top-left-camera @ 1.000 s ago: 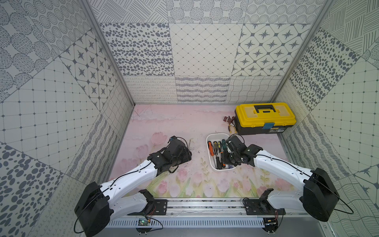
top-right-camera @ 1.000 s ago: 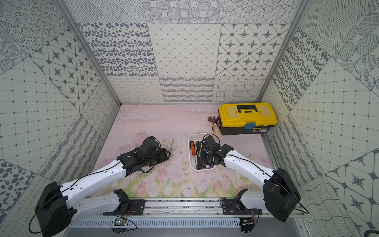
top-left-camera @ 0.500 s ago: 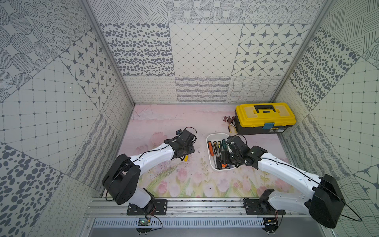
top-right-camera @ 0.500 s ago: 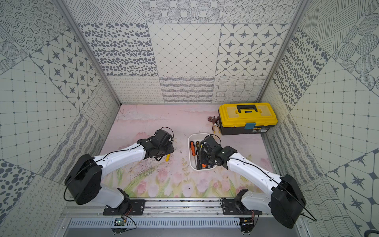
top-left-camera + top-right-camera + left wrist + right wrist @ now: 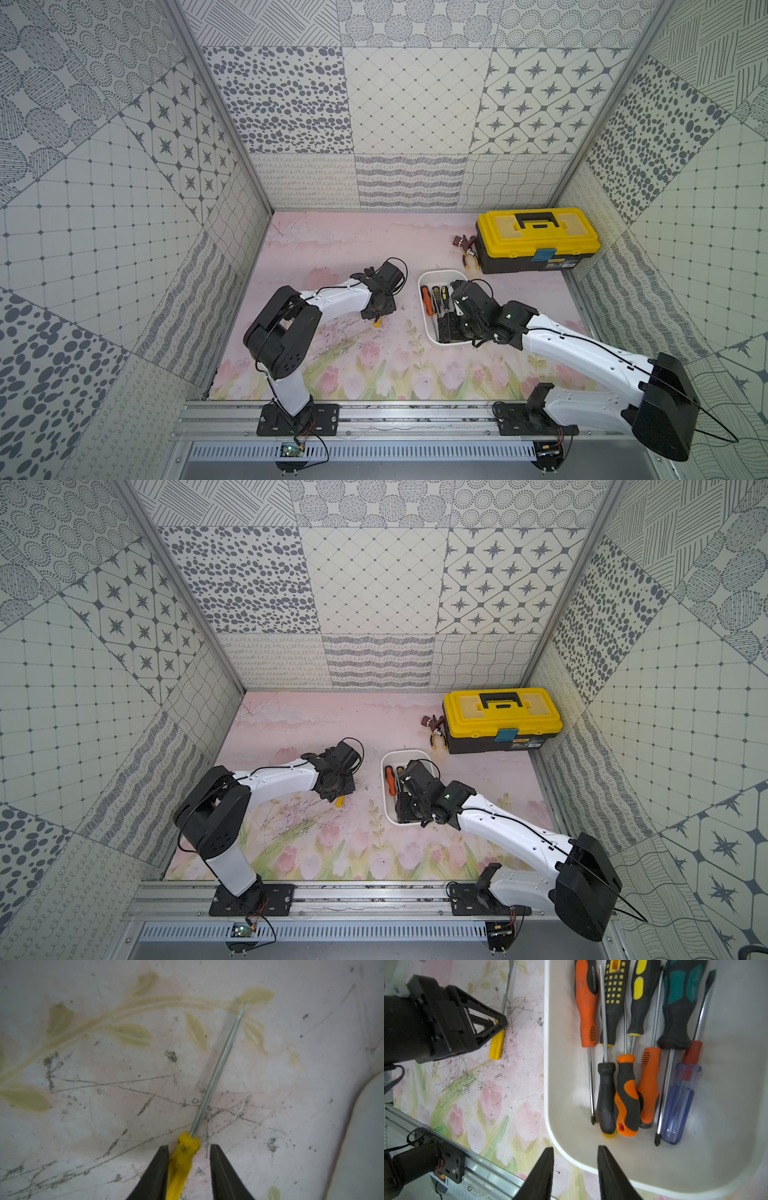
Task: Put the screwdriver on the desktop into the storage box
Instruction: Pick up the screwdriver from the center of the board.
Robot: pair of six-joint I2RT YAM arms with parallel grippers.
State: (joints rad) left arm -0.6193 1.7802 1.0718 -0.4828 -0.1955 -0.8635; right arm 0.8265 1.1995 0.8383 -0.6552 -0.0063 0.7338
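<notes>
You have the left gripper (image 5: pixel 189 1146) down on the desktop (image 5: pixel 332 249), its jaws spread to either side of the yellow handle of the screwdriver (image 5: pixel 204 1101). In the left wrist view one finger (image 5: pixel 160 1167) lies against the handle, while a sliver of pink surface shows between the handle and the other finger. The handle is straddled, not pinched. The screwdriver lies flat on the desktop to the left of the storage box (image 5: pixel 440 274), near it but apart. Its handle is toward the near side and its bare steel shaft points to the far side, roughly along the box's long edge. In both top views only the yellow end of the handle shows from under the gripper

Your right gripper (image 5: pixel 575 1147) hangs over the near end of the storage box, jaws parted with nothing between them. Inside the box a row of screwdrivers lies side by side, among them an orange-handled screwdriver (image 5: pixel 586 1001), a teal-and-black screwdriver (image 5: pixel 679 1001) and a clear blue-handled screwdriver (image 5: pixel 677 1105)

At the far right of the desktop stands the yellow-lidded toolbox (image 5: pixel 536 235), lid down, well apart from both grippers
</notes>
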